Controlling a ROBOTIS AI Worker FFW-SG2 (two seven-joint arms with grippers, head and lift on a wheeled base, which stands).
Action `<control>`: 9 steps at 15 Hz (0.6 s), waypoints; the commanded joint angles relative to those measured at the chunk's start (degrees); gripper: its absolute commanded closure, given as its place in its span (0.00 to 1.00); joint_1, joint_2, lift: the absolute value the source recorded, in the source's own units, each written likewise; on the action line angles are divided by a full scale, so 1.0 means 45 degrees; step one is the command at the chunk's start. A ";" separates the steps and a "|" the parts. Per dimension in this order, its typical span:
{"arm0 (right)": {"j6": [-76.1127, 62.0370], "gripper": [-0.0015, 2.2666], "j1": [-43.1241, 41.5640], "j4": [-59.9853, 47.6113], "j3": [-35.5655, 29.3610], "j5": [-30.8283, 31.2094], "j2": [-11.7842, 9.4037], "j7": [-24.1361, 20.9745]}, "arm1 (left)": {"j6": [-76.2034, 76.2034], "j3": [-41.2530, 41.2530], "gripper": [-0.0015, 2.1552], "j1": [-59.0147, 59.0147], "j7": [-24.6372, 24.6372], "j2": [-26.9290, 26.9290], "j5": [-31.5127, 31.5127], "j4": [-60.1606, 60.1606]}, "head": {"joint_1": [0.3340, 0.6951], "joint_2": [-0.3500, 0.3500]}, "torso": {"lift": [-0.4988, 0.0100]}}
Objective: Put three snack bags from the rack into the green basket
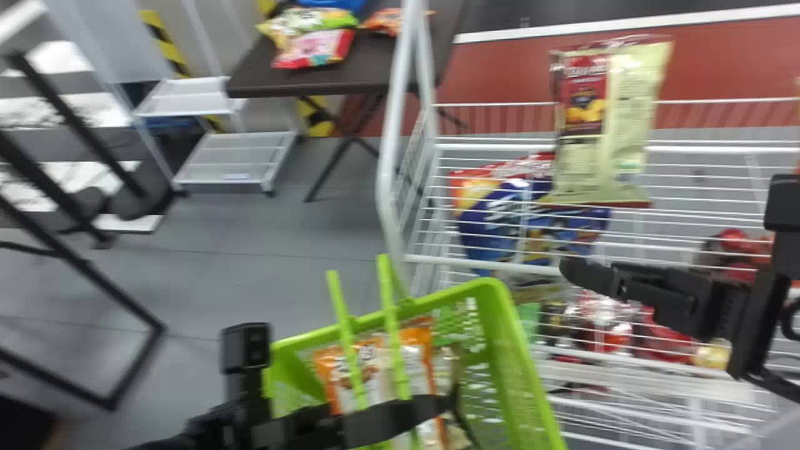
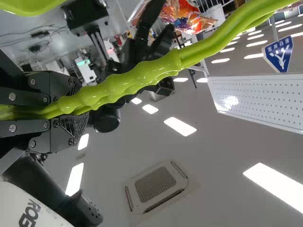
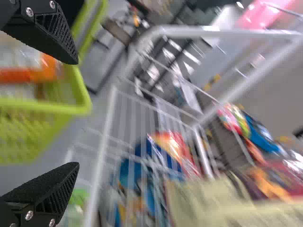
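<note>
My left gripper (image 1: pixel 400 420) is at the bottom of the head view, over the green basket (image 1: pixel 509 350). In the left wrist view the left gripper (image 2: pixel 78 109) is shut on the green basket handle (image 2: pixel 137 80). Orange-and-white snack bags (image 1: pixel 334 369) lie inside the basket. To its right, my right gripper (image 1: pixel 584 277) is in front of the wire rack (image 1: pixel 481 265). Its fingers stand apart in the right wrist view, where the right gripper (image 3: pixel 75 113) has nothing between them. A pale yellow bag stands upright on the rack, above blue snack bags (image 1: pixel 494 225).
Red packages (image 1: pixel 662 331) lie lower in the rack. The rack's white side frame (image 1: pixel 386 169) rises just behind the basket. Farther back, a dark table (image 1: pixel 312 84) bears more snack bags, with a small white shelf (image 1: pixel 234 162) to its left.
</note>
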 commanded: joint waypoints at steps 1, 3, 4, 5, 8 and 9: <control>-0.0759 0.02 -0.0003 -0.0005 -0.1178 0.0713 -0.0236 -0.0100 | -0.0002 0.0001 1.00 0.0001 0.0004 0.0002 0.0009 0.0012 | 1.00 0.57 | 0.98; -0.1071 0.02 -0.0003 0.0014 -0.2038 0.1104 -0.0451 -0.0237 | -0.0002 0.0001 1.00 0.0001 0.0023 0.0021 -0.0010 0.0012 | 1.00 0.45 | 0.98; -0.1305 0.02 -0.0061 0.0034 -0.2389 0.1397 -0.0607 -0.0452 | 0.0037 0.0001 1.00 0.0001 0.0023 0.0021 -0.0010 0.0012 | 1.00 0.39 | 0.98; -0.1501 0.02 -0.0217 0.0170 -0.2721 0.1709 -0.0744 -0.0628 | -0.0002 -0.0018 1.00 0.0001 0.0023 0.0021 -0.0010 0.0012 | 1.00 0.34 | 0.98; -0.2126 0.02 -0.0784 0.0893 -0.3053 0.3037 -0.0939 -0.1272 | -0.0002 -0.0018 1.00 0.0001 0.0023 0.0021 -0.0010 0.0012 | 1.00 0.16 | 0.98; -0.2360 0.02 -0.1155 0.1420 -0.3053 0.3486 -0.0979 -0.1389 | 0.0037 -0.0038 1.00 0.0001 0.0023 0.0041 -0.0010 0.0031 | 1.00 0.12 | 0.98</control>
